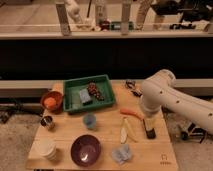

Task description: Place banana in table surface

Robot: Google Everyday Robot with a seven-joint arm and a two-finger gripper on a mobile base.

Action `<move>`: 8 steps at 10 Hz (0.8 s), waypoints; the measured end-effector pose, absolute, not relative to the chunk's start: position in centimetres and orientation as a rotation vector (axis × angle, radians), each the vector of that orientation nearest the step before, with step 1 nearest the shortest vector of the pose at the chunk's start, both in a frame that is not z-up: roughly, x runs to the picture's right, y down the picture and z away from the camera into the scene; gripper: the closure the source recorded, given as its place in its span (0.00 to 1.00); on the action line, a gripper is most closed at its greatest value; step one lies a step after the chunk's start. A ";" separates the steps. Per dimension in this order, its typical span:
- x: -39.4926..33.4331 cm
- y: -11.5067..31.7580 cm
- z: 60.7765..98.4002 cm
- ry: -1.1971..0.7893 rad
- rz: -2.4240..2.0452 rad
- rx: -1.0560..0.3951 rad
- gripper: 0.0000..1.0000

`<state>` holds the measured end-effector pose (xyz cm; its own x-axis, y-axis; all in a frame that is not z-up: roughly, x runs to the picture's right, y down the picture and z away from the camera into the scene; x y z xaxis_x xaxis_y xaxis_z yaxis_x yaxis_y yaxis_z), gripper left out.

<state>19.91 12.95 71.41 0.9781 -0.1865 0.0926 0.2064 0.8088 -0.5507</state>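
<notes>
We saw the banana (124, 131), pale cream and slightly curved, lying flat on the table surface (102, 134) just left of a black remote (149, 131) and below a thin orange piece (131, 113). The gripper (148, 118) hung over the remote's top end, largely hidden by the white arm (162, 92); its jaws stood apart, holding nothing we could see. A green tray (70, 95), blue cup (89, 120) and purple bowl (85, 150) sat leftward, well apart.

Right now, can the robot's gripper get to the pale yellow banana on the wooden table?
Probably yes. The gripper hangs above the black remote, close beside the pale yellow banana, which lies bare on the light wooden table surface. Nothing stands between them.
</notes>
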 end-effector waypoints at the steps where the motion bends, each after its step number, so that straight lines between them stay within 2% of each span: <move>1: 19.3 13.0 71.6 -0.046 -0.220 -0.593 0.20; 8: 17.5 13.3 73.6 -0.099 -0.272 -0.601 0.20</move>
<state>17.53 13.29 73.58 0.9598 -0.2234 0.1701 0.2805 0.7905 -0.5444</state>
